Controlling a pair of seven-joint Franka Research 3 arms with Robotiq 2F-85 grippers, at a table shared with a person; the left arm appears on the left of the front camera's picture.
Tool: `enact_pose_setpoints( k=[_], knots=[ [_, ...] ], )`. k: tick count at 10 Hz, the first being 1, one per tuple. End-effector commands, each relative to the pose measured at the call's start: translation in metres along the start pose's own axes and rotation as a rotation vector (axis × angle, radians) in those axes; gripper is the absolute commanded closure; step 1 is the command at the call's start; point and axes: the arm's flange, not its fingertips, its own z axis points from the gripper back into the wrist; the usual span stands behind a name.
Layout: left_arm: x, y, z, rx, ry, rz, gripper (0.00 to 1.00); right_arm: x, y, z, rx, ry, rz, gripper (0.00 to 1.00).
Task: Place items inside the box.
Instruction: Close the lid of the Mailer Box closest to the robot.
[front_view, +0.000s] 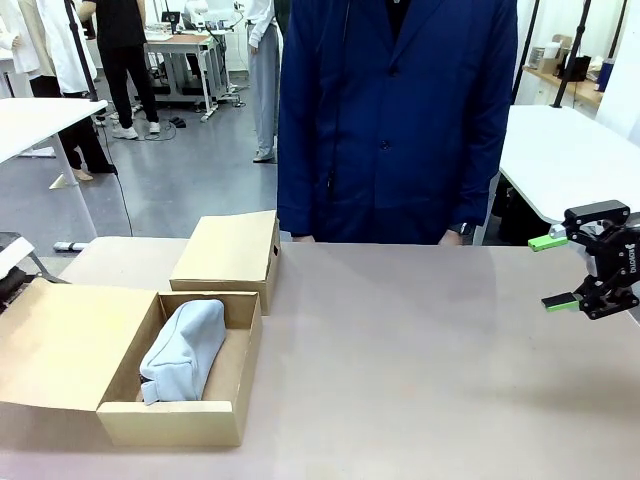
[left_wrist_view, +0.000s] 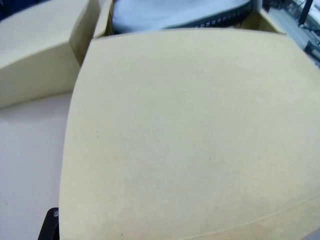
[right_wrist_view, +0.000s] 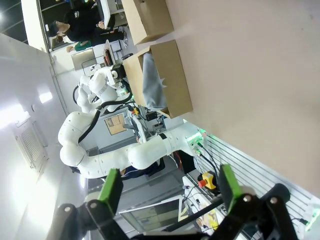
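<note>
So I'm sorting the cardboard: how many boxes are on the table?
2. The open box holding the grey pouch sits at the near left; the smaller closed box stands just behind it. Nothing seems hidden.

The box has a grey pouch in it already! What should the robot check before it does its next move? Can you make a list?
1. Box lid open: ok, the flap lies flat to the left.
2. Grey pouch inside the box: ok.
3. Room left in the box: ok, bare floor beside the pouch.
4. Right gripper open and empty: ok.
5. Left gripper state: cannot tell; its wrist view looks down on the flap.
6. Next item within reach: not ok, none lies on the table.
</note>
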Motion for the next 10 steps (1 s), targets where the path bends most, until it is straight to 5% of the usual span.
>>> enact_pose_setpoints(
  k=[1,5,8,10],
  knots=[
    [-0.02,-0.019,0.0,0.055,-0.084,-0.089,0.0,-0.001,0.004,-0.001,0.025,-0.001,-0.018,0.0],
    [0.093,-0.033,0.0,0.07,-0.191,-0.176,0.0,-0.001,0.004,-0.001,0.025,-0.001,-0.018,0.0],
    [0.149,-0.036,-0.055,0.037,-0.177,-0.272,0.0,-0.001,0.004,-0.001,0.025,-0.001,-0.018,0.0],
    [0.176,-0.044,-0.086,0.043,-0.262,-0.301,0.0,-0.001,0.004,-0.001,0.025,-0.001,-0.018,0.0]
  ],
)
